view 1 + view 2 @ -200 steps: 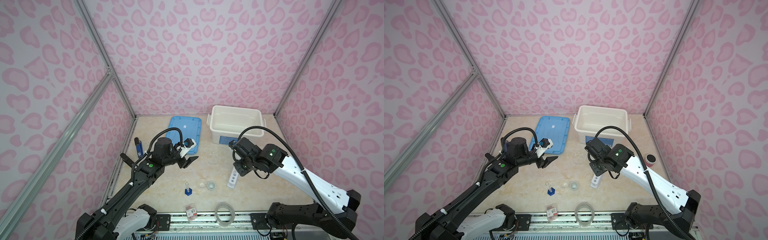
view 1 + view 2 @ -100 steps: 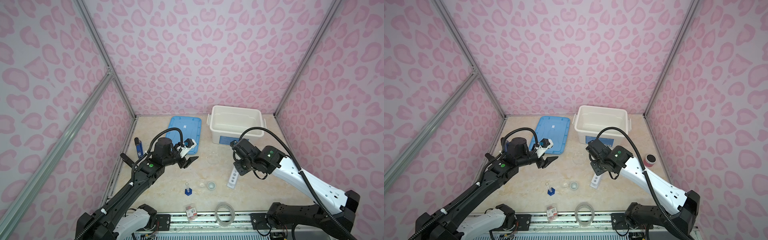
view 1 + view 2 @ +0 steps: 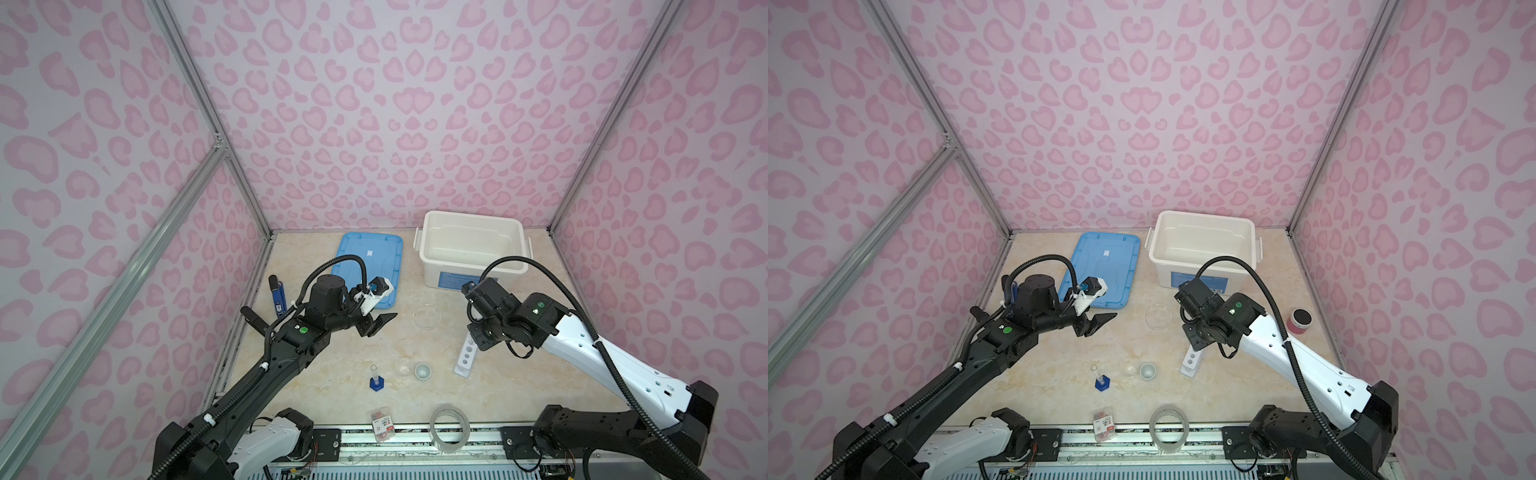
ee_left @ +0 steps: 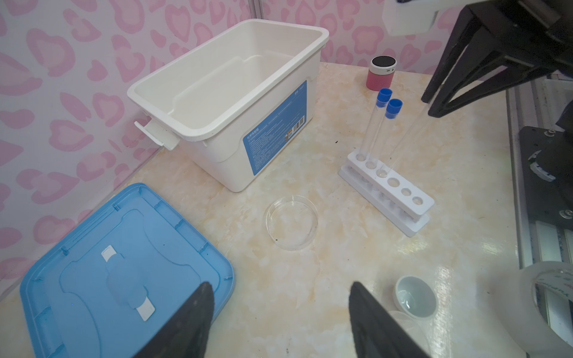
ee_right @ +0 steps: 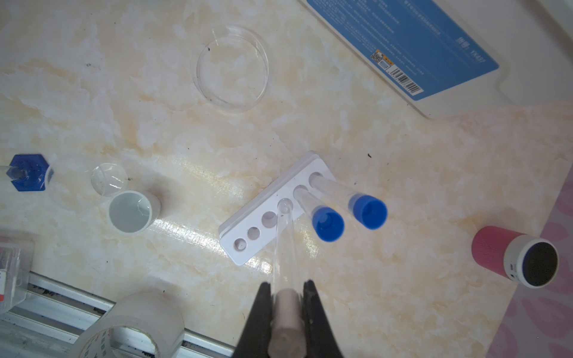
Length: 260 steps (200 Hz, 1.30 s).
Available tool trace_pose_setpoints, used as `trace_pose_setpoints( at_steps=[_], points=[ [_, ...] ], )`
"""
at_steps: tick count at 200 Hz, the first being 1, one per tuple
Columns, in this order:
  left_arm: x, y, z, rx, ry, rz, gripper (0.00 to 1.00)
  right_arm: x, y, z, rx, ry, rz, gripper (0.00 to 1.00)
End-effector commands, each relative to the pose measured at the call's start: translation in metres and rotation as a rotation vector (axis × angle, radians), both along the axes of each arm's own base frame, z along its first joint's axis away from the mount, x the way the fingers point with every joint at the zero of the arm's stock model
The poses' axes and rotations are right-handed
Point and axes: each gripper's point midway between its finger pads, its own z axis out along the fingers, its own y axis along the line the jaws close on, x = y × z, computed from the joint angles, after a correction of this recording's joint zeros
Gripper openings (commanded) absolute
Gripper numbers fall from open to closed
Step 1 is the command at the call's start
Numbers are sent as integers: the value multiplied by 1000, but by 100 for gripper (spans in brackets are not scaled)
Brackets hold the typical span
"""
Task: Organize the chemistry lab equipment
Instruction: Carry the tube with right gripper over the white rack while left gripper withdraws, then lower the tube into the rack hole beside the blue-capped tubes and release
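I had the right gripper (image 5: 286, 288) clamped on a third test tube (image 5: 283, 248), its foot at the third hole of the white rack (image 5: 248, 240), beside two blue-capped tubes (image 5: 328, 223) already seated. The left gripper (image 4: 279, 286) hung with jaws apart, empty. The petri dish (image 4: 291, 221), tiny glass dish (image 5: 109, 179), white cup (image 4: 415, 296) and cylinder (image 5: 28, 172) lay loose on the table and the white bin (image 4: 223, 155) was empty, so I judged most of the sorting undone.

Top views: high over the front edge, looking steeply down, far off, nearly identical. Left wrist: low, oblique, near. Right wrist: close, facing almost straight down. Shared throughout: white six-hole rack (image 5: 262, 226), clear petri dish (image 4: 291, 221).
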Motion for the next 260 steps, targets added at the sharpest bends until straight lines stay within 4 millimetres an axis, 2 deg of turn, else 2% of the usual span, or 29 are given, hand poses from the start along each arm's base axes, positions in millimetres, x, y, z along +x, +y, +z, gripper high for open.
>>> trace_pose_setpoints(
  at_steps=[1,260],
  points=[
    [2,-2,4,-10,-12,-2,71,2,2,-3,6,0,3,7],
    [6,-2,-3,3,0,8,71,6,1,-37,14,87,9,8]
  ],
)
